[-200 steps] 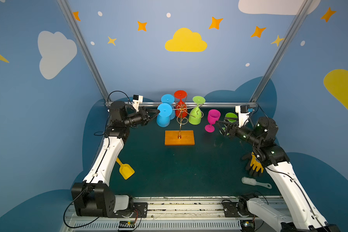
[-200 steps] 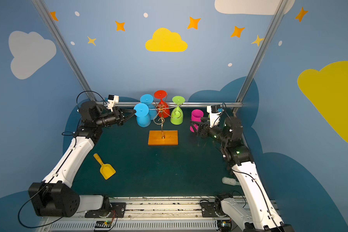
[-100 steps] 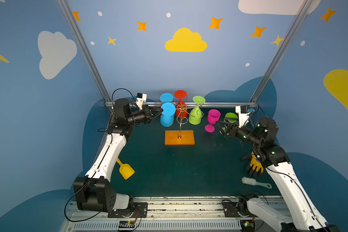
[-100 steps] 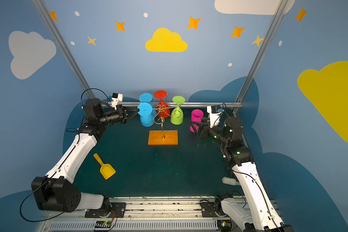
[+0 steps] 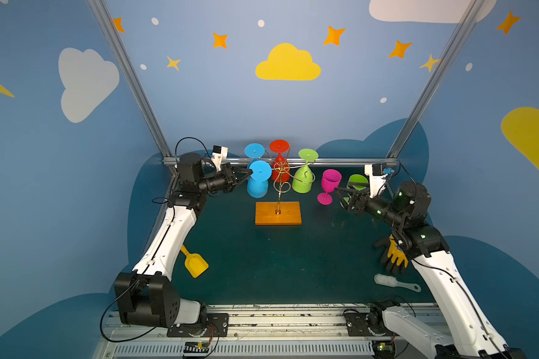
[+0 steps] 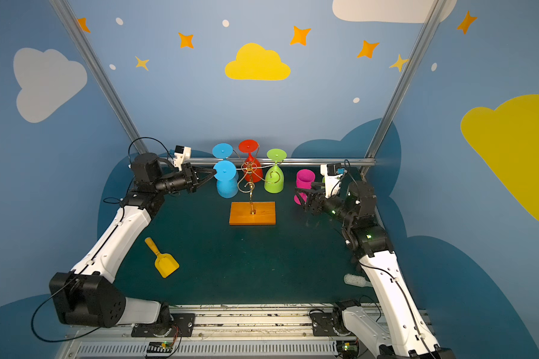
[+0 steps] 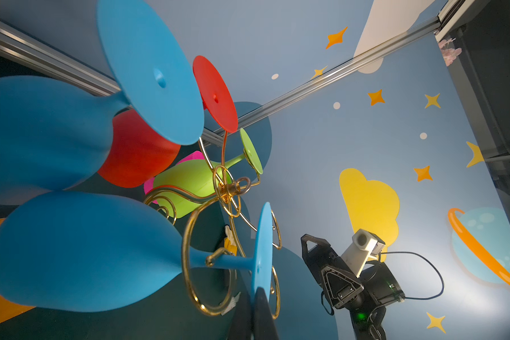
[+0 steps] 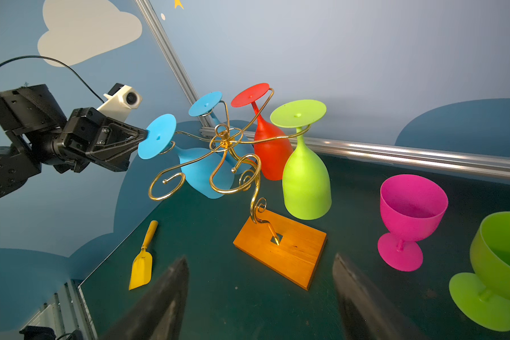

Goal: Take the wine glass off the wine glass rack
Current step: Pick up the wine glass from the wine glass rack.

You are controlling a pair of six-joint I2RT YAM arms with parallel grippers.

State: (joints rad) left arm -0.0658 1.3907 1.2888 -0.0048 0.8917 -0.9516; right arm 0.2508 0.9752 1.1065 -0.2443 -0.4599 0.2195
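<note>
The wine glass rack point(image 5: 278, 213) stands mid-table, a gold wire stem on an orange wooden base point(image 6: 252, 213). Several glasses hang upside down from its arms. The nearest is a blue wine glass point(image 5: 257, 186) point(image 6: 226, 186) point(image 7: 80, 253), its stem still through a gold loop. My left gripper point(image 5: 249, 174) point(image 6: 213, 174) point(image 7: 255, 297) point(image 8: 143, 136) is shut on the rim of that glass's tilted foot. A second blue glass point(image 5: 254, 151), a red one point(image 5: 279, 161) and a green one point(image 5: 304, 181) hang behind. My right gripper point(image 5: 339, 195) point(image 6: 299, 196) point(image 8: 259, 260) hovers open and empty, right of the rack.
A magenta goblet point(image 5: 330, 183) point(image 8: 411, 206) and a green goblet point(image 5: 357, 181) point(image 8: 501, 265) stand upright on the table by my right gripper. A yellow scoop point(image 5: 195, 262) lies front left. A glove point(image 5: 394, 255) and a white brush point(image 5: 392, 281) lie front right.
My left gripper has shifted a little to the right toward the rack's stem, taking the blue glass's foot with it. The right arm has not moved.
</note>
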